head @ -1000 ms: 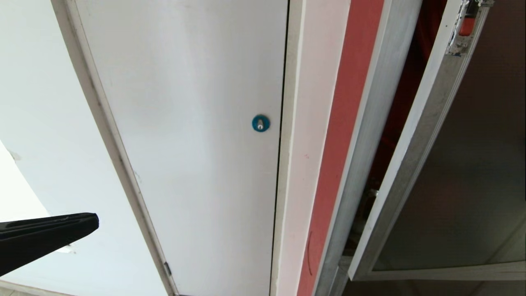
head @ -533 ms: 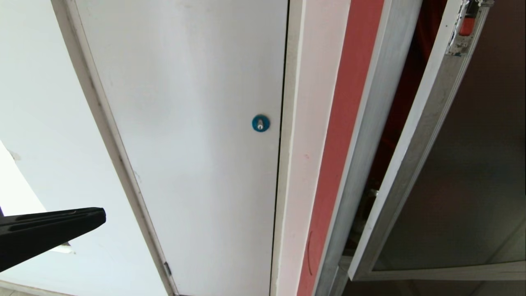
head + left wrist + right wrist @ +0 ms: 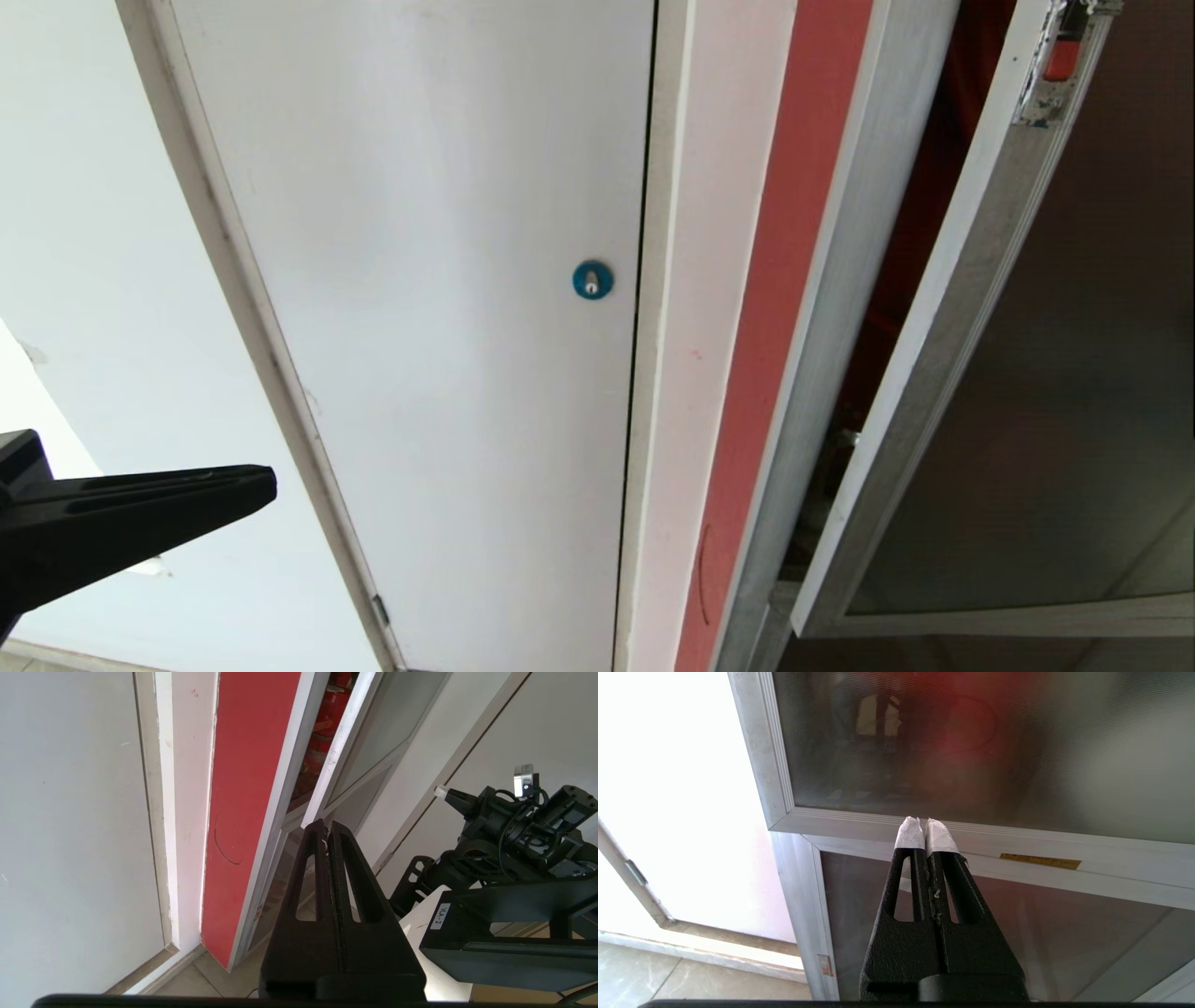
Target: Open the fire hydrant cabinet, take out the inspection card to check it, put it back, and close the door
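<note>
The fire hydrant cabinet (image 3: 775, 308) shows its red side and silver frame right of the middle in the head view. Its door (image 3: 1055, 373), dark glass in a silver frame, stands ajar, with a small red latch (image 3: 1062, 58) near the top. Red parts show through the gap (image 3: 327, 718). The inspection card is out of view. My left gripper (image 3: 266, 487) is shut and empty, low at the left, well short of the cabinet (image 3: 247, 788). My right gripper (image 3: 926, 826), its tips wrapped in white tape, is shut and empty and points at the door's bottom rail (image 3: 859, 823).
A plain white panel (image 3: 448, 327) with a blue round lock (image 3: 592, 280) fills the middle of the head view. Under the door is a shorter dark glass pane (image 3: 1017, 933). My right arm (image 3: 509, 826) sits parked beside the cabinet. Tiled floor (image 3: 210, 980) lies below.
My left gripper has slid to the right and slightly up across the head view, towards the white panel. The door and the right arm have not moved.
</note>
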